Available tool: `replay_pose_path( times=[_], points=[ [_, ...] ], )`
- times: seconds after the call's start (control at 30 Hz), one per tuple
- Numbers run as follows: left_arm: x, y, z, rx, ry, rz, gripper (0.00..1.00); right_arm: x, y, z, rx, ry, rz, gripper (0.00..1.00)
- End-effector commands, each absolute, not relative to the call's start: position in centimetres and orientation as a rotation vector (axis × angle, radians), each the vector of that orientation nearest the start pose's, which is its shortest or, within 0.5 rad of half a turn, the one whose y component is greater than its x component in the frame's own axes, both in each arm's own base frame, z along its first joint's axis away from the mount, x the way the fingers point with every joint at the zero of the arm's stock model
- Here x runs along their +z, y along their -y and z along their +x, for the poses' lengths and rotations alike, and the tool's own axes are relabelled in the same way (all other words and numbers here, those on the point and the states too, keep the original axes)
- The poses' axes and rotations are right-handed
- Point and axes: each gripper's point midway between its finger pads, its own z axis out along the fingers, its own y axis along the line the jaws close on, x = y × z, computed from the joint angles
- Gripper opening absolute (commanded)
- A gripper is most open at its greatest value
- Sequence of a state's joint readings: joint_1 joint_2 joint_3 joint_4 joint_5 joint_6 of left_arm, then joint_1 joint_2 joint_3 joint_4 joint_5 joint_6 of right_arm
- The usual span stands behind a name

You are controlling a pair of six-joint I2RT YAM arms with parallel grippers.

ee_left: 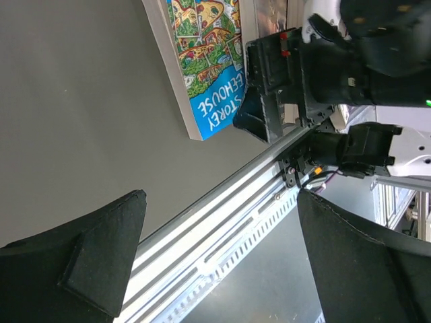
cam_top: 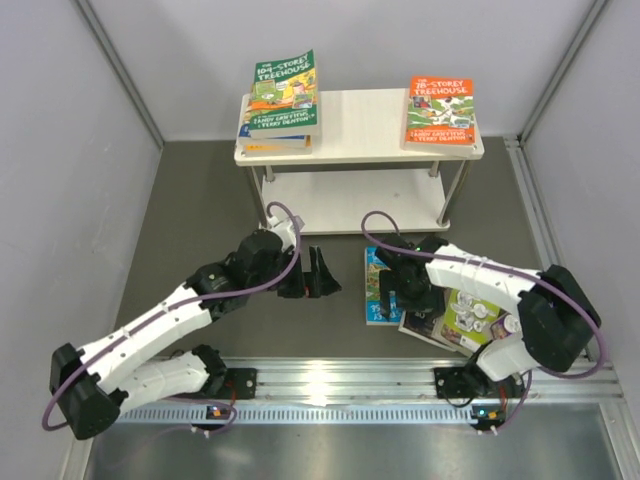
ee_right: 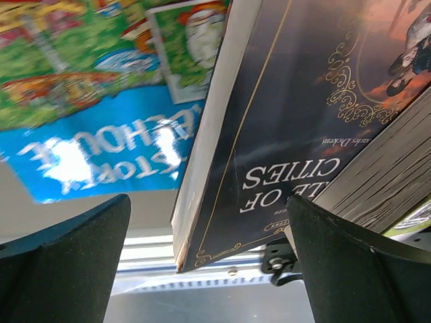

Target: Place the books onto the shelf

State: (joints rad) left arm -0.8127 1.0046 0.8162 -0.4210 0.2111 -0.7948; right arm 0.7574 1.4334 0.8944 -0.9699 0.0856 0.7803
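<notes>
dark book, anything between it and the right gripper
Nothing visible: the open right gripper hangs right over the dark book's bare edge. The lime book overlaps its other side, though, and could drag along.

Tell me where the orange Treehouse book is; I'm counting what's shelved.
Top view: the orange Treehouse book lies flat on the top board of the shelf, right end, apart from the book stack at its left end.

You have a stack of books [cam_top: 280, 103] on the left end of the shelf's [cam_top: 360, 125] top board and a single book [cam_top: 440, 112] on the right end. Before the shelf, to the right, an overlapping pile [cam_top: 466, 313] lies on the table [cam_top: 200, 215], under the right gripper [cam_top: 396, 287]. The left gripper [cam_top: 322, 272] is just left of the pile.
</notes>
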Motion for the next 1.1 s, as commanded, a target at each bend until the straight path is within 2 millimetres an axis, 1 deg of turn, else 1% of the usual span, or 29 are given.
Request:
replay_pose_path(
  times=[0.0,0.03,0.07,0.1,0.17,0.2,0.27,0.3,0.37,0.4,0.43,0.47,0.6,0.63,0.7,0.73,0.77,0.83,0.87,0.9,0.93,0.97,1.0,1.03,1.07],
  points=[
    [19.0,25.2,16.0,-1.02,-2.393,0.122,0.99,4.3,-13.6,16.1,-0.238,-2.958,-0.009,1.0],
    [19.0,24.8,15.9,-1.009,-2.393,0.121,0.99,3.7,-13.1,16.1,-0.295,-2.964,-0.022,1.0],
    [19.4,24.5,15.7,-1.011,-2.38,0.117,0.99,3.5,-12.9,16.1,-0.317,-2.966,-0.026,1.0],
    [19.3,24.0,15.5,-0.993,-2.386,0.109,0.99,3.1,-12.7,16.0,-0.34,-2.972,-0.03,0.98],
    [19.5,23.3,15.3,-0.979,-2.376,0.099,0.99,2.1,-12.6,15.7,-0.361,-2.99,-0.026,0.89],
    [19.4,23.0,15.1,-0.967,-2.387,0.098,0.99,1.9,-12.7,15.6,-0.359,-2.992,-0.024,0.72],
    [19.9,22.6,14.9,-0.967,-2.372,0.096,0.99,1.3,-12.8,15.4,-0.348,-2.996,-0.014,0.56],
    [19.8,22.4,14.8,-0.96,-2.375,0.093,0.99,1.1,-12.9,15.3,-0.345,-2.998,-0.016,0.38],
    [20.0,22.0,14.6,-0.952,-2.374,0.093,0.99,0.6,-12.9,15.1,-0.341,-3.009,-0.021,0.22],
    [20.0,21.9,14.7,-0.949,-2.371,0.089,0.99,0.5,-12.9,15.0,-0.341,-3.011,-0.026,0.03],
    [20.1,21.8,14.6,-0.945,-2.374,0.089,0.99,0.3,-13.0,14.9,-0.339,-3.013,-0.033,0.0],
    [20.1,21.8,14.5,-0.944,-2.375,0.092,0.99,0.3,-13.1,14.8,-0.337,-3.012,-0.032,0.0],
    [20.3,21.8,14.4,-0.948,-2.376,0.102,0.99,1.3,-14.0,14.8,-0.292,-2.983,-0.039,0.0],
    [20.2,21.8,14.4,-0.948,-2.377,0.104,0.99,2.2,-14.4,15.0,-0.256,-2.962,-0.031,0.0],
    [20.3,22.0,14.4,-0.957,-2.377,0.109,0.99,4.6,-15.5,15.3,-0.191,-2.911,-0.024,0.0],
    [20.2,22.1,14.5,-0.957,-2.38,0.111,0.99,5.7,-15.1,15.1,-0.216,-2.897,-0.02,0.0],
    [20.3,22.3,14.5,-0.966,-2.377,0.115,0.99,7.5,-16.1,15.7,-0.165,-2.86,0.007,0.0],
    [20.1,22.6,14.6,-0.969,-2.384,0.119,0.99,10.7,-16.7,15.7,-0.092,-2.795,0.012,0.0],
    [20.0,22.7,14.7,-0.97,-2.39,0.121,0.99,12.9,-17.1,15.7,-0.051,-2.774,0.04,0.0],
    [20.1,23.0,14.8,-0.981,-2.382,0.127,0.99,14.9,-17.6,15.4,0.028,-2.739,0.035,0.0],
    [19.9,23.2,15.0,-0.975,-2.389,0.131,0.99,16.4,-18.7,15.2,0.133,-2.72,0.027,0.0],
    [19.8,23.3,15.0,-0.977,-2.391,0.132,0.99,18.6,-20.0,15.2,0.263,-2.676,-0.013,0.0],
    [19.9,23.5,15.1,-0.984,-2.392,0.136,0.99,20.1,-21.1,14.7,0.378,-2.639,-0.053,0.0],
    [19.7,23.8,15.3,-0.982,-2.394,0.144,0.99,22.6,-21.7,13.8,0.552,-2.583,-0.078,0.0],
    [19.7,23.9,15.4,-0.984,-2.395,0.145,0.99,24.6,-22.7,13.9,0.681,-2.505,-0.095,0.0]
  ],
)
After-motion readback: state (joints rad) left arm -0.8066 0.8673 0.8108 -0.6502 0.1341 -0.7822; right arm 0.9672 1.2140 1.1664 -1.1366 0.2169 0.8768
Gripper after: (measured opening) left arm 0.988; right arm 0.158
